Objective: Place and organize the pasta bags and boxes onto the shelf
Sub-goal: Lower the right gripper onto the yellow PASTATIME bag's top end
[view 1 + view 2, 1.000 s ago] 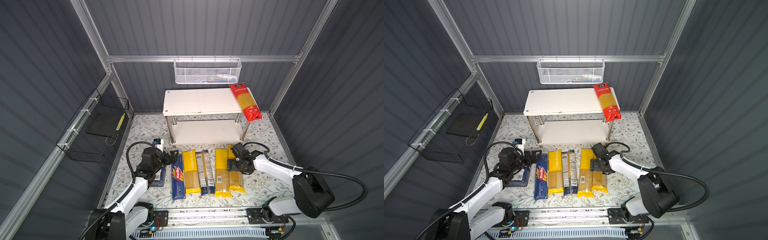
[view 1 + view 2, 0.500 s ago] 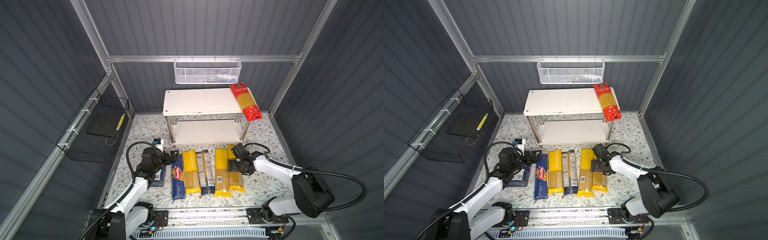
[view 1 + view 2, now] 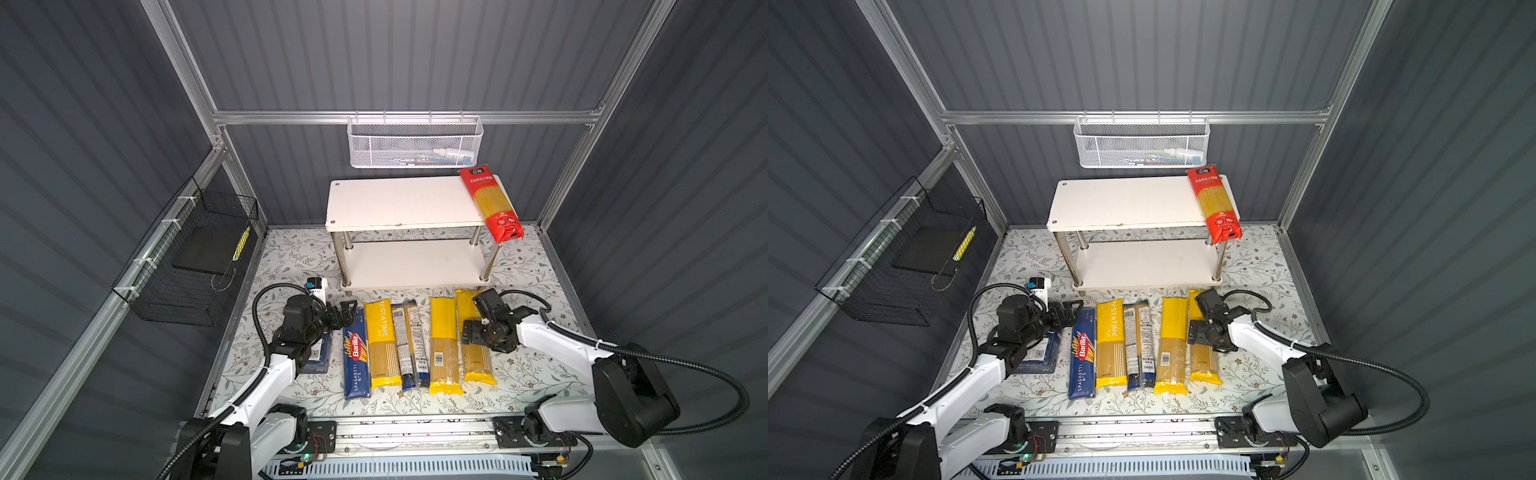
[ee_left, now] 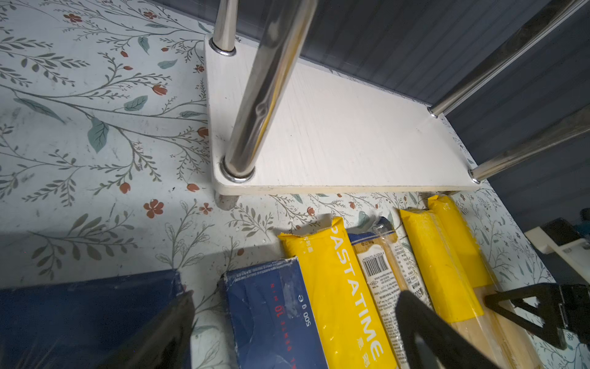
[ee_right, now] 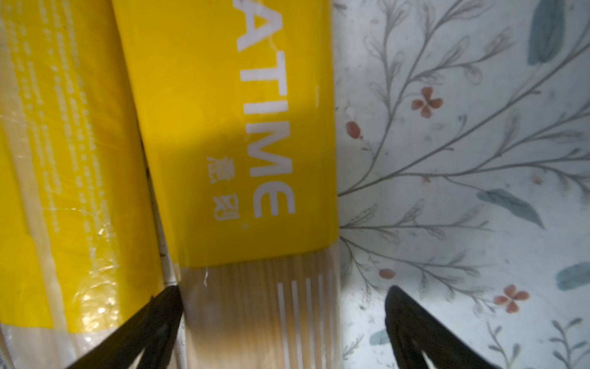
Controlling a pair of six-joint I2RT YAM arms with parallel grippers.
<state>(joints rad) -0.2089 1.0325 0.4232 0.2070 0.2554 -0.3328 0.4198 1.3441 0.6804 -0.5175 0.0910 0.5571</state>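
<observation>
By my reading the job is barely begun: one of seven packs is on the shelf (image 3: 395,203), and six wait on the desk (image 3: 536,374). The red bag (image 3: 490,203) lies on the upper board at its right end, angled, with its near end hanging past the front edge, so it likely wants straightening. The lower board is bare. On the desk, just in front of the shelf, the rest lie side by side in a row: the wide flat blue box (image 3: 318,357), partly under the left arm, then the narrow Barilla box (image 3: 356,361), a yellow PASTATIME bag (image 3: 382,345), the clear bag with dark blue ends (image 3: 409,345), a second yellow bag (image 3: 444,345) and a third yellow bag (image 3: 478,361). That makes two boxes, five bags (three yellow, one red, one clear) and one shelf of two boards. The right pincer (image 5: 282,290) is spread wide and low astride the third yellow bag, one finger at the seam with its neighbour, the other over bare desk, gripping nothing yet. The left pincer (image 4: 295,303) is released too, empty, over the far end of the narrow Barilla box.
</observation>
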